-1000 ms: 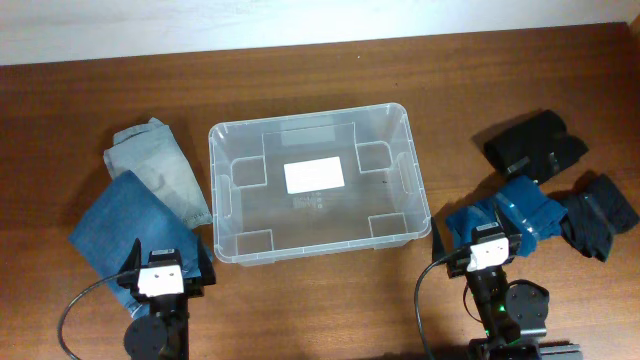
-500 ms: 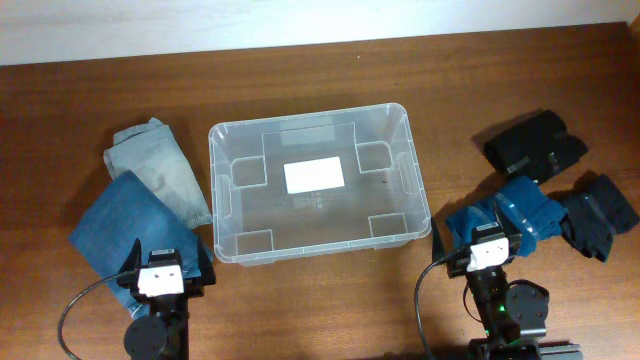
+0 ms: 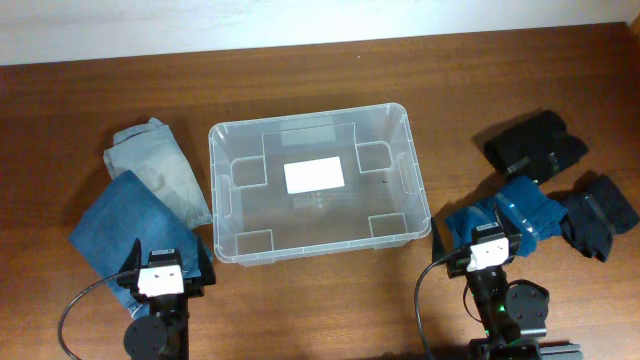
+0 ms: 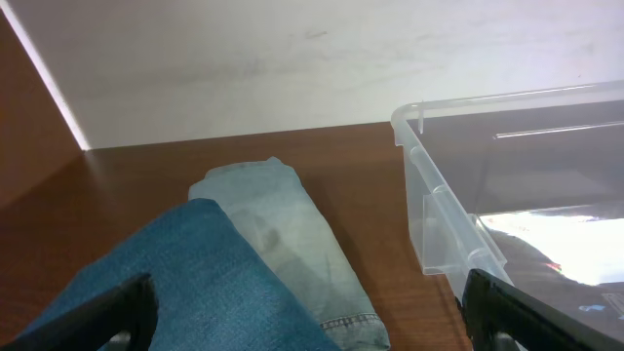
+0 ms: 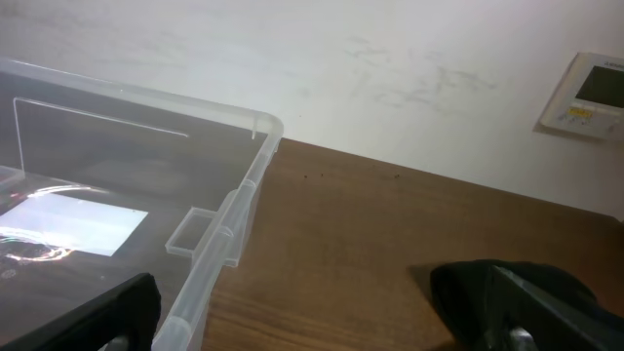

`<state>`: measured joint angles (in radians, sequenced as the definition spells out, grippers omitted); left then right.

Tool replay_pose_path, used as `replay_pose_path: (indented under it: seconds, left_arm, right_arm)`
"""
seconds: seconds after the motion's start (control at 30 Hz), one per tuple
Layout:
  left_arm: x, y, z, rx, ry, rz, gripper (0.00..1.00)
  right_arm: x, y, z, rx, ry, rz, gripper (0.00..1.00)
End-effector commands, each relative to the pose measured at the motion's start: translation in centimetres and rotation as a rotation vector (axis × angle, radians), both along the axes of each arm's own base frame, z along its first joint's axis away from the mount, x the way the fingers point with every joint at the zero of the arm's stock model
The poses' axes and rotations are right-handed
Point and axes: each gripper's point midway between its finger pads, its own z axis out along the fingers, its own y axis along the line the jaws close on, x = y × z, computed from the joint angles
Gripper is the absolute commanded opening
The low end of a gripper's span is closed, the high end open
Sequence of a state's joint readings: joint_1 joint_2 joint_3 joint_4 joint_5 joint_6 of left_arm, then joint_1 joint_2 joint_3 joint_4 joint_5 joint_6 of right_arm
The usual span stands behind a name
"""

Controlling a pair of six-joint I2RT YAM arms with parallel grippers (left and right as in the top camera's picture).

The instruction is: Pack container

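Two arms wait at the near edge of the tabletop (image 3: 320,80), one on either side of the container (image 3: 214,190). The container stands upright and open-topped in the middle of the scene. I see nothing inside it, and its white label (image 3: 313,176) shows through the clear base. I judge this central spot lets either arm reach over the rim without crossing the other.

To the left of the container lie a pale denim piece (image 3: 155,165) and a darker blue denim piece (image 3: 125,225), folded flat and overlapping. The pale one is just beside the container's left wall. To the right of the container, set a little apart from it, are a black garment (image 3: 535,145), a blue garment (image 3: 510,215) and a navy garment (image 3: 598,225). These are bunched rather than folded, and from overhead I cannot say for certain where one dark piece ends and the next begins.

The left gripper (image 4: 307,327) hangs above the darker denim with its jaws spread wide, holding nothing. The right gripper (image 5: 312,312) is likewise spread wide and empty, beside the container's right wall. Each arm probably serves the pile on its own side. As I read it, packing has not begun, and the first grasp of a garment is the step in hand.
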<state>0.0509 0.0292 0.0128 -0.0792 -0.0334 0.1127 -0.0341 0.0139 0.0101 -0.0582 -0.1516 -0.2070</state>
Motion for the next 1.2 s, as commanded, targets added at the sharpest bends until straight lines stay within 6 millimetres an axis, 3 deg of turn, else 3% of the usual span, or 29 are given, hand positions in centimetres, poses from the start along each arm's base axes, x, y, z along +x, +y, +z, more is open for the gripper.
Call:
replay_pose_path:
  seconds: [0.0,0.4,0.5,0.6,0.7,0.8,0.87,0.97,1.07,1.13,1.17]
  left_arm:
    - [0.0,0.1,-0.3,0.013,0.011,0.007,0.99]
    - [0.0,0.1,-0.3,0.014,0.010,0.007,0.99]
    - [0.0,0.1,-0.2,0.007,0.005,0.004,0.99]
    - [0.0,0.1,0.0,-0.136,-0.012,0.018,0.99]
    - [-0.2,0.0,2.4,-0.170,-0.055,0.014,0.99]
    - [-0.6,0.0,6.3,-0.168,-0.080,0.012,0.99]
    - [-0.3,0.0,7.4,-0.169,-0.046,0.014,0.99]
    - [2.0,0.1,9.0,-0.177,0.161,0.032,0.99]
    - [3.8,0.2,9.8,-0.181,0.268,0.041,0.99]
    - [4.9,0.2,10.1,-0.183,0.330,0.046,0.99]
    - [5.2,0.2,10.1,-0.184,0.346,0.046,0.99]
  right_arm:
    - [0.0,0.1,-0.2,0.006,0.003,0.011,0.98]
    - [-0.1,0.2,-0.2,0.007,0.003,0.011,0.98]
    - [0.0,0.0,-0.2,0.142,0.019,-0.007,0.98]
    - [-0.2,-0.7,0.1,0.244,0.043,-0.056,0.98]
    - [-0.8,-0.7,2.3,0.247,0.064,-0.059,0.98]
    - [-1.3,-0.6,4.2,0.248,0.154,-0.070,0.98]
    - [-1.4,-0.6,4.9,0.249,0.237,-0.080,0.98]
    - [-1.2,-0.5,5.8,0.251,0.533,-0.106,0.99]
    - [-0.8,0.2,6.9,0.262,0.664,-0.079,0.98]
    - [-0.3,-0.9,7.3,0.239,0.717,-0.150,0.98]
    - [-0.2,-2.8,7.2,0.268,0.758,-0.287,0.98]
